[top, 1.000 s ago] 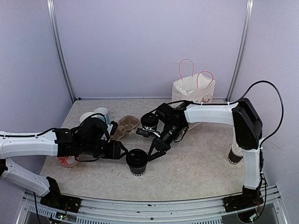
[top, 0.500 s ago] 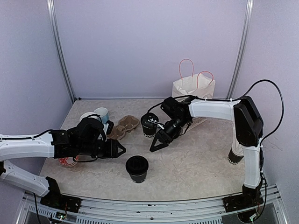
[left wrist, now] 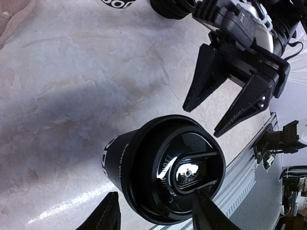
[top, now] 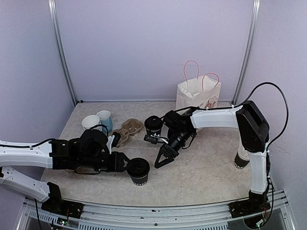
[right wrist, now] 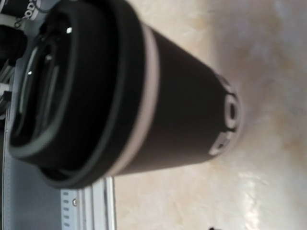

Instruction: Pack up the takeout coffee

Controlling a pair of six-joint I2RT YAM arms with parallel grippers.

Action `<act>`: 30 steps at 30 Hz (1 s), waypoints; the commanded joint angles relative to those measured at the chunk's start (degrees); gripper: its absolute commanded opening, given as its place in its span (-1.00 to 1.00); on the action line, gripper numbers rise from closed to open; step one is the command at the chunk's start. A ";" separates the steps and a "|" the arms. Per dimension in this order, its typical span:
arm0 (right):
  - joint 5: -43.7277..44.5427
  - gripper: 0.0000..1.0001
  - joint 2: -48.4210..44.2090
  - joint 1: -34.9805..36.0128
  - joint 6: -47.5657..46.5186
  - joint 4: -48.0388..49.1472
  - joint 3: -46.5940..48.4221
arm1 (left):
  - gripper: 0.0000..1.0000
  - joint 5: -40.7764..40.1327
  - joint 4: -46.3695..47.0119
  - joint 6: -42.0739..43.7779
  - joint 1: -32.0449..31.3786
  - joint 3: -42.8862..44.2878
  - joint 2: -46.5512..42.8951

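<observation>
Seeing jaws of left gripper [left wrist: 154, 196] spread, both fingers at the edge of the near cup [left wrist: 160, 165], tips about level with its lid on the side nearest that arm. Can't tell from the wrist view whether pads touch the wall, so not calling it a grip. On right gripper [left wrist: 202, 120]: jaws spread in a V, nothing between them, hanging just beside the same cup on its far side, tips aimed toward it. Near cup lidded, upright, white lettering by the base, on bare table [top: 206, 167] toward the front, between the two arms. Far cup [top: 153, 125] also lidded and upright, further back, between the brown pulp carrier [top: 129, 130] and the right wrist. No cup seated in the carrier as far as the top view shows. Paper bag [top: 197, 96] upright at back right, well apart from both cups. Reads as pick-up of the first cup, early in the job. Next: open left jaws wider, bring them round the cup, close on the wall below the lid rim, squeeze lightly to avoid crushing the paper, lift straight, keep level, seat in a carrier well. Worth backing the right gripper off first to clear the lift path. Light blue mug [top: 105, 118] near the carrier: leave alone.
</observation>
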 commanded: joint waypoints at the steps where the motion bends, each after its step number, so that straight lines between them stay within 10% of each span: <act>1: -2.53 -0.05 -2.28 1.87 -1.57 -0.64 -0.42 | 0.01 -3.24 -0.68 -0.67 -0.21 -0.58 -1.16; 30: 0.40 0.26 1.99 5.26 7.88 -0.06 4.05 | -0.35 3.14 5.99 3.20 7.43 -2.55 4.59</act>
